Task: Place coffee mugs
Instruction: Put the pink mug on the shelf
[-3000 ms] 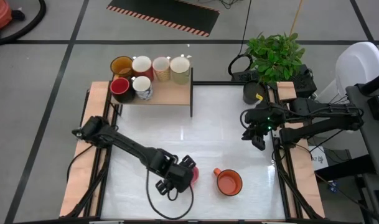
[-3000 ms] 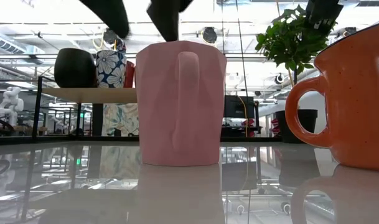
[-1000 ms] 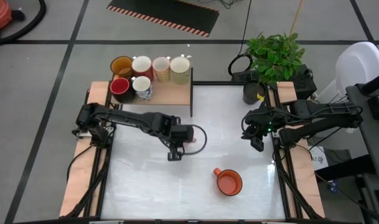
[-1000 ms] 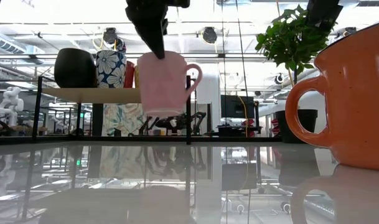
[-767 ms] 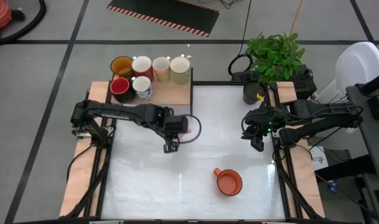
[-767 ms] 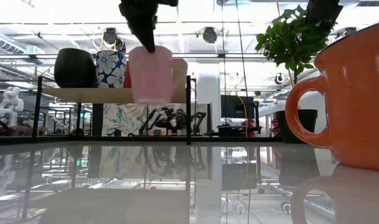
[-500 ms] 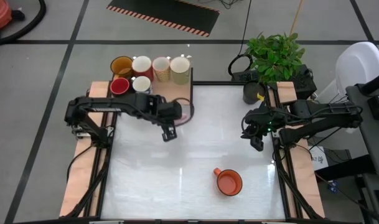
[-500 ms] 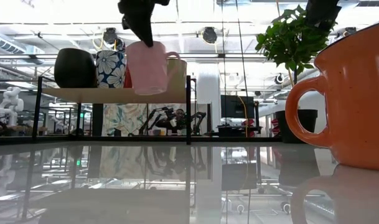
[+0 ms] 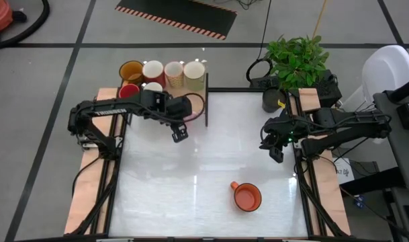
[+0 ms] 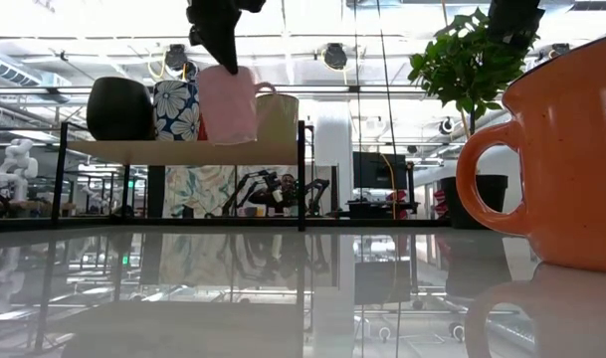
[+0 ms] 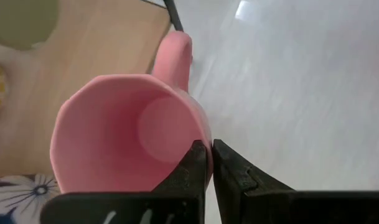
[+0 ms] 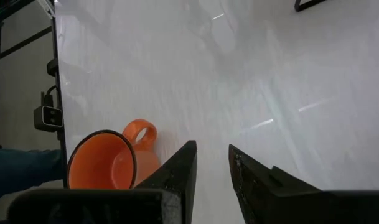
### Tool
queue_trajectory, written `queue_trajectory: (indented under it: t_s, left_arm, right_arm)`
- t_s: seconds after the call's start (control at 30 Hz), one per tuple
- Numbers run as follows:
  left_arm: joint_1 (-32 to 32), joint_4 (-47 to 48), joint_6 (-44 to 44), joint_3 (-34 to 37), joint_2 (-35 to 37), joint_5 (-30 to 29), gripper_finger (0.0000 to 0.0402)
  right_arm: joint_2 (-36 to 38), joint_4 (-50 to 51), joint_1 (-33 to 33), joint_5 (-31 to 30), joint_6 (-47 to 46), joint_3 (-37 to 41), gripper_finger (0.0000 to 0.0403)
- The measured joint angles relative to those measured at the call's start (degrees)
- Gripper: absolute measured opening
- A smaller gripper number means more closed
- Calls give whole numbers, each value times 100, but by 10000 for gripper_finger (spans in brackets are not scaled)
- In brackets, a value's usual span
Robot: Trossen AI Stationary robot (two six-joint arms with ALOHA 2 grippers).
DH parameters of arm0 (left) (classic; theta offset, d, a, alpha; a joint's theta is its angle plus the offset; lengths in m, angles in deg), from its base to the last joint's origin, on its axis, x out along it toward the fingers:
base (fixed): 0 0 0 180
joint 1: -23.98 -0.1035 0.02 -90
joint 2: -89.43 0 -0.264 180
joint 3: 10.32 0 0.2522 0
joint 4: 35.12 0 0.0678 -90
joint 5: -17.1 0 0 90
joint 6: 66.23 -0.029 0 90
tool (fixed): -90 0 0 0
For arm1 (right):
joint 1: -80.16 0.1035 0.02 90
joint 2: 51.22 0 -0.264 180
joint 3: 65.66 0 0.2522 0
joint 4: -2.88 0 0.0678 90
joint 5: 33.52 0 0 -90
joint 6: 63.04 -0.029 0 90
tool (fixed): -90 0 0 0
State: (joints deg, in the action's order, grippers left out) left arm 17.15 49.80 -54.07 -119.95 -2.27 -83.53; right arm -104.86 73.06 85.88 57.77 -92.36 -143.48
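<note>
Partly legible white lettering on the left arm

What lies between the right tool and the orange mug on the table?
Nothing: the high view shows only bare white table between the right tool and the orange mug.

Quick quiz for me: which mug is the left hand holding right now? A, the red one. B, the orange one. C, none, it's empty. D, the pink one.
D: the left hand is pinched shut on the rim of the pink mug, carrying it over the wooden shelf, while the orange mug sits alone on the table.
</note>
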Motion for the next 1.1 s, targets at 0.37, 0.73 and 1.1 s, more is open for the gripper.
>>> queue_trajectory:
  t_s: [0.37, 0.73, 1.1]
  left_arm:
    - [-465, 283, 13, -791, 5, -272, 12]
    - [-1148, 480, 18, -923, 2, -291, 12]
    - [-1421, 488, 214, -923, -37, -129, 18]
  right_arm:
    - [0, -15, 0, 1, -2, 0, 77]
    - [0, -181, 0, -128, -64, 0, 77]
    - [0, -216, 2, -130, -144, 0, 77]
